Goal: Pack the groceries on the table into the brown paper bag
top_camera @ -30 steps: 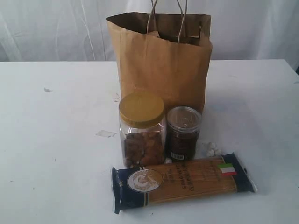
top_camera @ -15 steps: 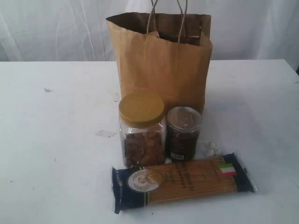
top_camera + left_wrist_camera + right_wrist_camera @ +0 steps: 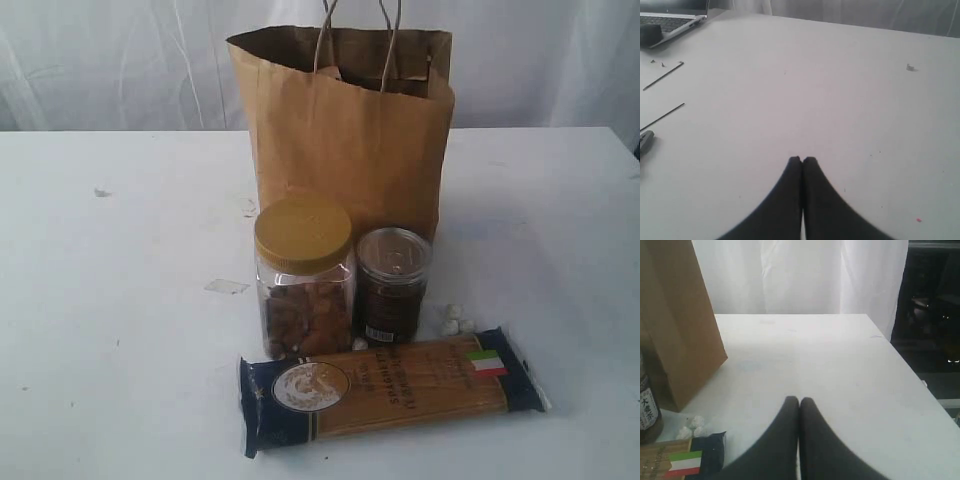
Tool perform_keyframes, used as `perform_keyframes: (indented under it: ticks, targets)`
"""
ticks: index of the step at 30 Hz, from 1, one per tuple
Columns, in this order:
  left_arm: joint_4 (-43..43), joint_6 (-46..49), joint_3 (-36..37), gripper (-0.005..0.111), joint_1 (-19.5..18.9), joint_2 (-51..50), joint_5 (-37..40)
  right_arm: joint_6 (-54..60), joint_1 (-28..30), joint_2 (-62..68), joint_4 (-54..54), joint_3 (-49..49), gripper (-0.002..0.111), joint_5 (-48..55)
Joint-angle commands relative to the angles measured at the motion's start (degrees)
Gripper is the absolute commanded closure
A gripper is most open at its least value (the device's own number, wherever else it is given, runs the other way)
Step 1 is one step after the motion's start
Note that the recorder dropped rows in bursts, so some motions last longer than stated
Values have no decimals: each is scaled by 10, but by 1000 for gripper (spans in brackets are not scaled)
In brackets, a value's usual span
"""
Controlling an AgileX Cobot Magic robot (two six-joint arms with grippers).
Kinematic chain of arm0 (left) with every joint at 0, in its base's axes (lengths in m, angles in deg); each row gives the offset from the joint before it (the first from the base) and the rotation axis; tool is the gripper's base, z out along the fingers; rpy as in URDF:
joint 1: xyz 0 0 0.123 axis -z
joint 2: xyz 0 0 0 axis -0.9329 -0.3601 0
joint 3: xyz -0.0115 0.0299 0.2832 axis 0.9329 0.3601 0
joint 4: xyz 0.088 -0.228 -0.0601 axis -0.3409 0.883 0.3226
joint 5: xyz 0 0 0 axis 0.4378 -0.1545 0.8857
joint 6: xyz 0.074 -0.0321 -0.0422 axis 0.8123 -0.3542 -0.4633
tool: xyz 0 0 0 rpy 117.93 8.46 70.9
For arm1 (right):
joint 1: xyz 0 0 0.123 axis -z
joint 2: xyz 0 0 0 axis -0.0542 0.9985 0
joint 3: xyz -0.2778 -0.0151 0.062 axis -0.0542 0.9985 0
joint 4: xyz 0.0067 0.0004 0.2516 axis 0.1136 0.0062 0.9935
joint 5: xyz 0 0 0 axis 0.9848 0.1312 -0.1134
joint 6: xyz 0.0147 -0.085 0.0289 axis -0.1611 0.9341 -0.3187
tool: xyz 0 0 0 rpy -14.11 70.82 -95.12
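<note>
Exterior view: the spaghetti [image 3: 390, 392] is lying flat nearest the camera on the counter [image 3: 120, 300], its long side running across the frame and its flag-marked end pointing right. Just behind it the gold jar [image 3: 304, 280] and the dark jar [image 3: 392, 287] are standing upright side by side, the gold one on the left; whether they are touching cannot be told. A few white pellets [image 3: 453, 320] are sitting just right of the dark jar. Behind both jars the bag [image 3: 345, 135] is standing upright with its mouth open and its cord handles sticking up. A white curtain [image 3: 110, 60] is hanging at the back.

Neither arm is showing in this view. In the left wrist view the left gripper [image 3: 802, 160] is hovering over bare counter with its jaws pressed together, holding nothing, and a laptop [image 3: 670, 20] is sitting at the far corner. In the right wrist view the right gripper [image 3: 799, 400] is likewise pressed together and holding nothing, hanging beside the spaghetti's flag end.
</note>
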Motion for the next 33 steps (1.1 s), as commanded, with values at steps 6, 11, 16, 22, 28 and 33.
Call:
perform_keyframes:
  ticks: [6, 11, 16, 22, 28, 33]
  targets:
    - [-3, -6, 2, 107, -1, -2, -83, -4, 3, -1, -3, 1, 108, -297]
    - [-3, -5, 2, 107, -1, -2, -82, -184, 3, -1, 9, 1, 108, -341]
    - [-3, -5, 2, 107, 0, -2, -82, -231, 3, -1, 9, 1, 108, -386]
    - [-3, -5, 2, 107, 0, -2, -82, -231, 3, 15, -51, -64, 108, -292]
    - [-3, -5, 2, 107, 0, -2, -82, -231, 3, 106, -152, -154, 108, -140]
    - [-3, -5, 2, 107, 0, -2, -82, -139, 3, 236, -155, -201, 108, 8]
